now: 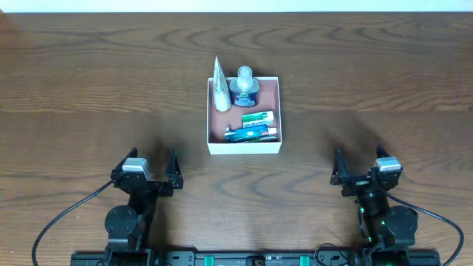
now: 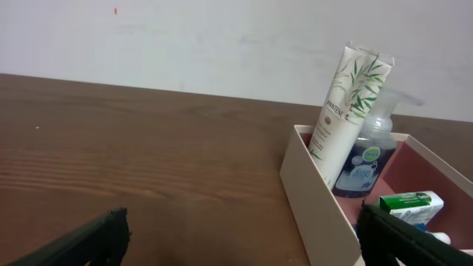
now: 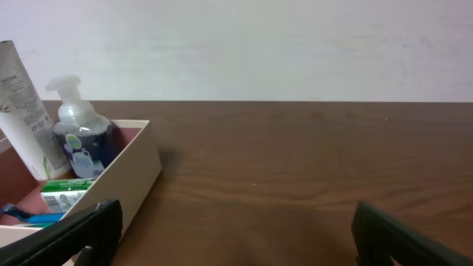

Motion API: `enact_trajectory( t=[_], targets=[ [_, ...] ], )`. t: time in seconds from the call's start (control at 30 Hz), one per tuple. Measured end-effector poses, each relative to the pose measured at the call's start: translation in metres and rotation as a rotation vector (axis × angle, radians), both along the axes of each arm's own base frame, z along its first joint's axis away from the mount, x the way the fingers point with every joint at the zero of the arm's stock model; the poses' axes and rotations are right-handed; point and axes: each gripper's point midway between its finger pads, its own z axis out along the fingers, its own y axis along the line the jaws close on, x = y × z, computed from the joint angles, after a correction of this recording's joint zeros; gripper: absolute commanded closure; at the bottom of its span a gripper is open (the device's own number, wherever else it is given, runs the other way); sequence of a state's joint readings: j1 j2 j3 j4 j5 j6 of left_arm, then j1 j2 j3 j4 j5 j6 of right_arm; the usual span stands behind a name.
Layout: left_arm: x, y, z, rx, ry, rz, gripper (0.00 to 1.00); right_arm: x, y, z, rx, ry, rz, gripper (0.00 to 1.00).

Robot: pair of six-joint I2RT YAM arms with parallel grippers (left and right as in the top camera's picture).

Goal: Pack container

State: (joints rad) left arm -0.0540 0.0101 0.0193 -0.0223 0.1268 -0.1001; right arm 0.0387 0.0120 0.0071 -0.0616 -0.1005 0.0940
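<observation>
- Sitting at the middle of the dark wooden surface (image 1: 89,89), the container (image 1: 244,148) is a square, shallow, open-topped box with thin white walls and a reddish-brown floor. It lies ahead of both arms and well apart from each.
- Contents, far left corner: one white tube (image 1: 220,92) printed with green leaves, standing on its cap and leaning against the wall.
- Contents, far side: one clear pump bottle (image 1: 244,87) holding blue liquid, upright, just beside the tube.
- Contents, middle right: one green-and-white pack (image 1: 258,117), lying flat.
- Contents, near side: one blue-and-teal item (image 1: 247,134), lying flat along the front wall, just beside the green pack; its kind cannot be told.
- Count: one container, four toiletries inside it, two pincers.
- Left pincer (image 1: 154,164): fingers (image 2: 81,244) spread wide, holding nothing, touching no item. In its wrist view the container fills the right side.
- Right pincer (image 1: 359,164): fingers (image 3: 403,238) spread wide, holding nothing, touching no item. In its wrist view the container sits at the left edge.
</observation>
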Motion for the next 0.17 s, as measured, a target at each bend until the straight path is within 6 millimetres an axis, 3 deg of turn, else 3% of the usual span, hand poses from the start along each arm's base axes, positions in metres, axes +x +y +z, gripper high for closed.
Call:
enact_trajectory(
  t=[0.17],
  targets=[
    [0.0,0.0,0.0,0.0,0.0,0.0,0.02,0.0,0.0,0.0,0.0,0.0,0.0,0.01]
  ],
)
